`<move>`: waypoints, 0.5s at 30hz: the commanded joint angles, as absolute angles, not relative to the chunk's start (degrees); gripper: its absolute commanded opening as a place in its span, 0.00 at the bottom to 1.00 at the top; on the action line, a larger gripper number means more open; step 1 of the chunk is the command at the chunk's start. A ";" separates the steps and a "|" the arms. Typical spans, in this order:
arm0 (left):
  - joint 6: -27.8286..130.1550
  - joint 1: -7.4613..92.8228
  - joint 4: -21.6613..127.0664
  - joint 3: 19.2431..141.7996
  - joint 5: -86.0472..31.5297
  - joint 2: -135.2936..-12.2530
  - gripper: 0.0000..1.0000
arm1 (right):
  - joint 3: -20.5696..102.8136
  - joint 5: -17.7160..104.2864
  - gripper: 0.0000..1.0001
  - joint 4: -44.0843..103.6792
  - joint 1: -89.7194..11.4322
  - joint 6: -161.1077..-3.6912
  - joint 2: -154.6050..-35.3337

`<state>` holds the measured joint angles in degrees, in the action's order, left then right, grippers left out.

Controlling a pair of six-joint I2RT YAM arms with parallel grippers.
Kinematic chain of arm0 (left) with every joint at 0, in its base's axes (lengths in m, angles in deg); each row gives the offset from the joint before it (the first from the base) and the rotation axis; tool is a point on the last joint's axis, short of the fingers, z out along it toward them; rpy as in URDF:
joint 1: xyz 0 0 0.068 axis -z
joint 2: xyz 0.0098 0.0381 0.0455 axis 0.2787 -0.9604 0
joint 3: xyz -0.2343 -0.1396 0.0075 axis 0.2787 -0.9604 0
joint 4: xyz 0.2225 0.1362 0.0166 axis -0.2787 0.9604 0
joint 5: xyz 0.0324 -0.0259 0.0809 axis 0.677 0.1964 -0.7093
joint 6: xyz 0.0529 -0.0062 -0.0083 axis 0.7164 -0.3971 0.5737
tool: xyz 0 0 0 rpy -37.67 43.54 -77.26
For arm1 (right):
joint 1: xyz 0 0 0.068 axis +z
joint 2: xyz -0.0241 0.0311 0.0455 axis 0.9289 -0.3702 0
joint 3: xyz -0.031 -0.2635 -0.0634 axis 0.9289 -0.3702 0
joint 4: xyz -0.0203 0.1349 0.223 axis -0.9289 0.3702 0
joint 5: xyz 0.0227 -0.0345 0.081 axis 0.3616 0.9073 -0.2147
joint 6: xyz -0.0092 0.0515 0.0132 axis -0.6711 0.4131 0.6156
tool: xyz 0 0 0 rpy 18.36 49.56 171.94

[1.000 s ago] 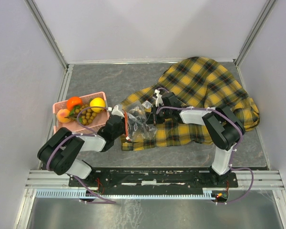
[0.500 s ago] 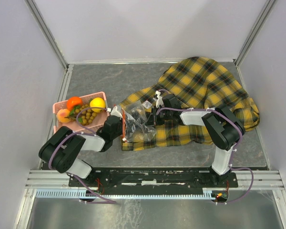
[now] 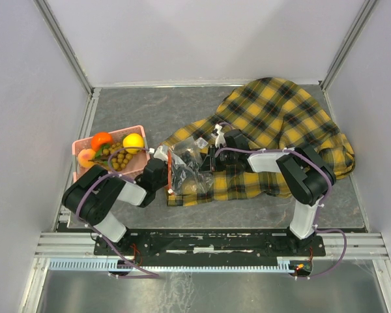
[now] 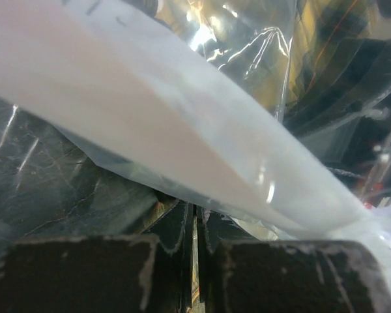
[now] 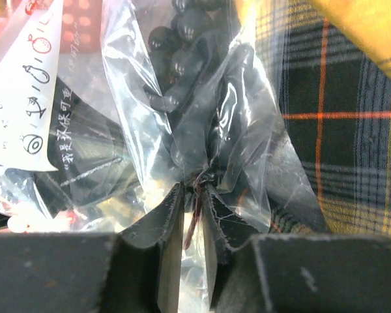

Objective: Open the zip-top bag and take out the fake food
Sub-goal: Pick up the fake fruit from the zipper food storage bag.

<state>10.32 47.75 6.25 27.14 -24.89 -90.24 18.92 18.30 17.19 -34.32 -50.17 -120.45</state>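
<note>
The zip-top bag (image 3: 186, 171) lies crumpled on the plaid cloth between my two grippers, its red-orange zip strip (image 3: 171, 175) facing left. My left gripper (image 3: 160, 171) is shut at that strip; in the left wrist view its jaws (image 4: 195, 210) meet under the blurred bag edge (image 4: 182, 130). My right gripper (image 3: 212, 156) pinches the bag's right side. In the right wrist view clear film puckers between its nearly closed fingertips (image 5: 197, 186). Dark berries (image 5: 182, 59) of the fake food and a white label (image 5: 26, 98) show inside the bag.
A pink basket (image 3: 79, 145) at the left holds an orange fruit (image 3: 101, 139), a yellow fruit (image 3: 133, 142) and a grape bunch (image 3: 120, 158). The yellow-black plaid cloth (image 3: 280, 117) covers the middle and right of the mat. Walls enclose the table.
My left gripper opened briefly and shut again at the zip strip, and its elbow swung right. The bag's shape has hardly changed. My right gripper's jaws have eased slightly apart.
</note>
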 commanded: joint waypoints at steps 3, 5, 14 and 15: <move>14.70 47.65 10.26 25.60 -25.47 -84.96 0.03 | 12.84 13.81 0.37 3.34 -37.83 -44.26 -111.72; 16.35 47.65 11.48 24.62 -25.58 -82.52 0.03 | 13.09 14.00 0.45 5.82 -38.16 -45.36 -109.06; 18.83 47.62 10.77 23.44 -21.64 -80.18 0.03 | 14.66 11.28 0.70 1.97 -37.75 -43.19 -112.61; 18.99 47.64 10.70 23.44 -21.41 -80.26 0.03 | 15.13 11.69 0.70 2.07 -37.59 -43.39 -113.74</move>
<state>14.97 47.75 11.91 23.60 -23.95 -81.17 12.69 13.56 6.02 -38.23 -44.55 -109.70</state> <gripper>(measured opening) 0.044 0.694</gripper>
